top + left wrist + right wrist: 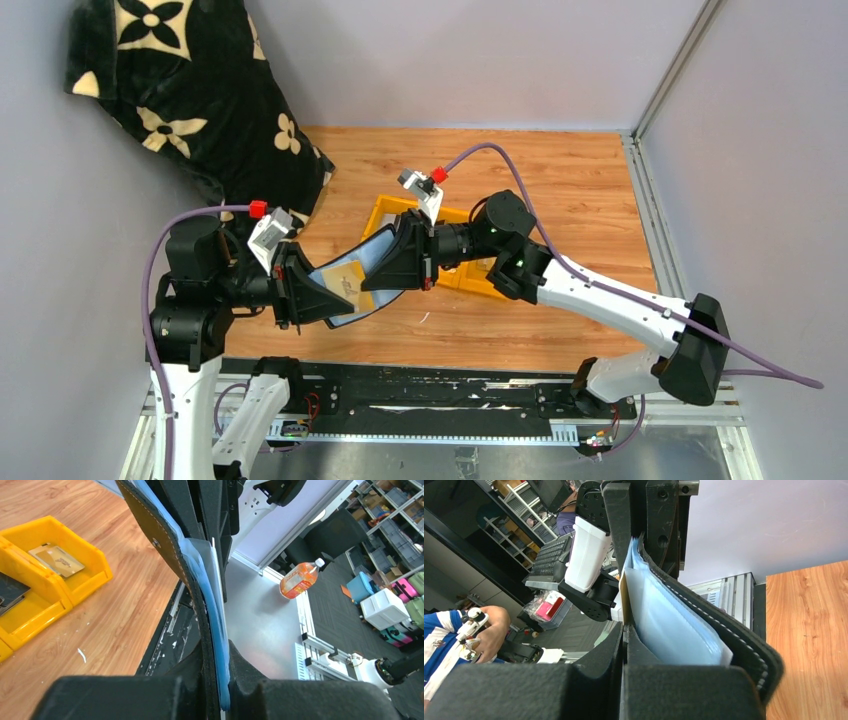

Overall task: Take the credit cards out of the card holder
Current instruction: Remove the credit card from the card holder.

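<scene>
– where do we have the holder point(374, 250)?
– aloft over the worktop point(560, 180), left pincer point(220, 680) clamped on one flap. right pincer point(624, 645), nipped tight on the tan card point(345, 279), pulls rightward, we judge.

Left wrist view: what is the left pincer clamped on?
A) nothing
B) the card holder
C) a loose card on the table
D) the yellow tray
B: the left pincer is shut on the card holder, with its black cover and blue lining pinched between the fingers.
</scene>
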